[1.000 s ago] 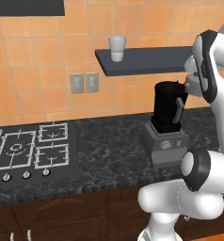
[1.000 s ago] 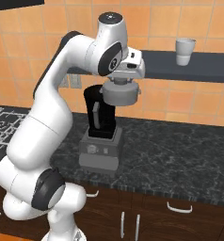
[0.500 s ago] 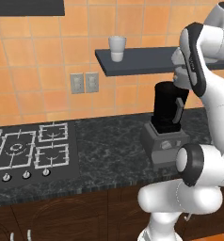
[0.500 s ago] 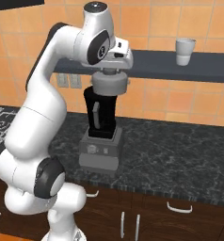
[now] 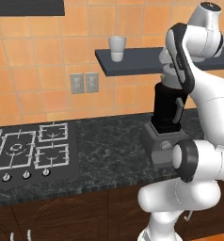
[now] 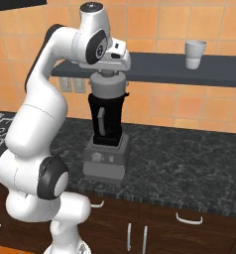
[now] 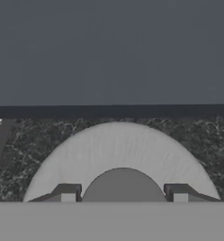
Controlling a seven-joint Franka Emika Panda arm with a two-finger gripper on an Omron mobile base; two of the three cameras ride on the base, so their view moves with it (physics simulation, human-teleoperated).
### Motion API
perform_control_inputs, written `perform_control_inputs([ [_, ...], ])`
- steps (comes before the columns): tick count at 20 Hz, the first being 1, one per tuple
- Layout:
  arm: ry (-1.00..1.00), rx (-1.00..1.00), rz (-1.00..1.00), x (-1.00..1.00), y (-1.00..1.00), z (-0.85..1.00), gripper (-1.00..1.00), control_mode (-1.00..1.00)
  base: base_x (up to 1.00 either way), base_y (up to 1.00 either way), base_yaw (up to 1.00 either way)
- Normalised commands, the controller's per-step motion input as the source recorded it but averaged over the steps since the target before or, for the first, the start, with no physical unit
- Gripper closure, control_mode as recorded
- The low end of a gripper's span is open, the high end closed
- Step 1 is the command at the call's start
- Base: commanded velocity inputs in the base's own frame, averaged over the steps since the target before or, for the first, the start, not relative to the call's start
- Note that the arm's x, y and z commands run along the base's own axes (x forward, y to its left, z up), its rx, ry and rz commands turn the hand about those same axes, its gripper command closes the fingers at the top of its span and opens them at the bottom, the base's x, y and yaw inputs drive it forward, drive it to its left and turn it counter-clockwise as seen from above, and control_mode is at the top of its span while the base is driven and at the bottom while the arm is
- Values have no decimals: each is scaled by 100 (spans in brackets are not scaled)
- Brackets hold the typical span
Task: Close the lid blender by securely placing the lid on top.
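Arm swung over blender (image 6: pixel 106 134); gripper (image 7: pixel 121 195) grips lid (image 7: pixel 121 155), jar mouth hidden.

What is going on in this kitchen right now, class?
A white robot arm holds a round grey lid in its gripper, right on top of the black blender that stands on the dark counter. The lid looks lined up with the jar's mouth, though whether it is fully seated cannot be told. A white cup stands on the shelf behind.
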Motion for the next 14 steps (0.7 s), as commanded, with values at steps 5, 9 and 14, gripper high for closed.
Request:
perform_control_inputs([
  [5, 0, 0, 0, 28, 8, 0, 100, -100, 0, 0, 0],
  [9, 0, 0, 0, 23, 9, 0, 100, -100, 0, 0, 0],
  [14, 0, 0, 0, 17, 6, 0, 100, -100, 0, 0, 0],
])
